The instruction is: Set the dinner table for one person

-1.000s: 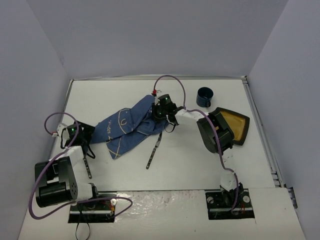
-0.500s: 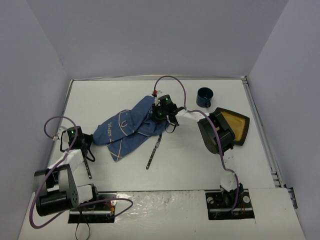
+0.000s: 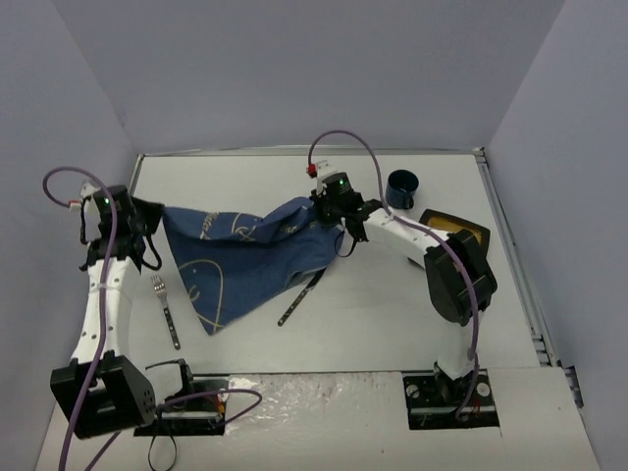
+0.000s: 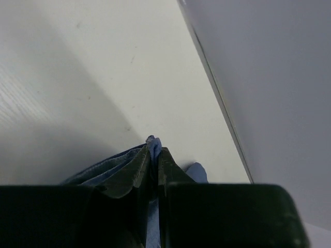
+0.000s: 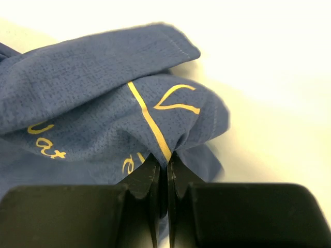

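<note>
While both grippers, left point(image 3: 147, 218) and right point(image 3: 329, 208), pinch opposite cloth point(image 3: 235, 257) corners tight, it hangs stretched nine-to-three over the table point(image 3: 373, 314), slack drooping toward six.

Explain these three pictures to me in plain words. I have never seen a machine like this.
These are two robot arms bolted to a white table. The top view looks down from above and behind them. The other two pictures come from cameras on each wrist, so each shows its own dark claw up close.

The left claw and the right claw are each shut on a corner of a dark blue cloth, holding it stretched between them.

Lying on the table are a fork, a dark knife-like utensil, a blue mug and a yellow dish partly hidden by the right arm.
</note>
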Controlling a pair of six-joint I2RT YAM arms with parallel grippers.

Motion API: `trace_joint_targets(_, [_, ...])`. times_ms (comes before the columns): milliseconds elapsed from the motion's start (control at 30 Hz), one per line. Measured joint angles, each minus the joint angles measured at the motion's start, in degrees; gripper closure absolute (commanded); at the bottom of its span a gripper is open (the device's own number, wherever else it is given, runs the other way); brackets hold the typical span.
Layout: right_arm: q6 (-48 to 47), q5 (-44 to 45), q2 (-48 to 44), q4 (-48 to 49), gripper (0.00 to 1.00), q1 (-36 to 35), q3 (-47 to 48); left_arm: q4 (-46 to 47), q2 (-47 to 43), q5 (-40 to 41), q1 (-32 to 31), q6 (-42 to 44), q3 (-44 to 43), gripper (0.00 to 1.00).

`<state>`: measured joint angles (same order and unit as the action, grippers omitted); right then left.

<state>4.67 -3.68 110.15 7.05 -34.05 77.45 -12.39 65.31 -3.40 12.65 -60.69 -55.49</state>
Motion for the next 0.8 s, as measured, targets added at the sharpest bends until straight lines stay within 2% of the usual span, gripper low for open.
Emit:
trace_joint_targets(100, [-3.04,3.85,-4.95,-2.33,0.87,0.0,-0.07,-4.95,2.28,-1.86,-0.16,0.73,-7.84,1.0])
trace_joint_targets(200, [-4.45,5.81,-10.08,-4.12,0.71,0.01,-0.56,-7.13,3.55,-3.3,-0.16,1.42,-13.6,1.0])
trace_joint_targets(233, [-4.42,6.12,-11.84,-4.43,0.62,0.0,-1.33,-7.52,3.31,-3.64,-0.16,1.71,-14.25,1.0])
trace_joint_targets(433, [-2.22,6.2,-20.7,-6.52,0.28,-0.1,-9.55,-9.65,0.05,-4.59,-0.16,3.67,-9.57,1.0])
trace_joint_targets(533, [-1.71,5.38,-22.4,-8.14,0.25,-0.1,-12.41,-11.01,-0.38,-5.03,-0.13,4.69,-5.09,1.0])
trace_joint_targets(667, [-1.94,3.44,-22.08,-9.13,0.28,0.17,-12.3,-11.92,-0.32,-5.53,0.05,6.16,-1.0,1.0])
trace_joint_targets(800, [-3.2,-2.26,-15.1,-9.36,0.33,1.41,-5.11,-12.12,-0.54,-5.63,0.44,7.51,0.28,1.0])
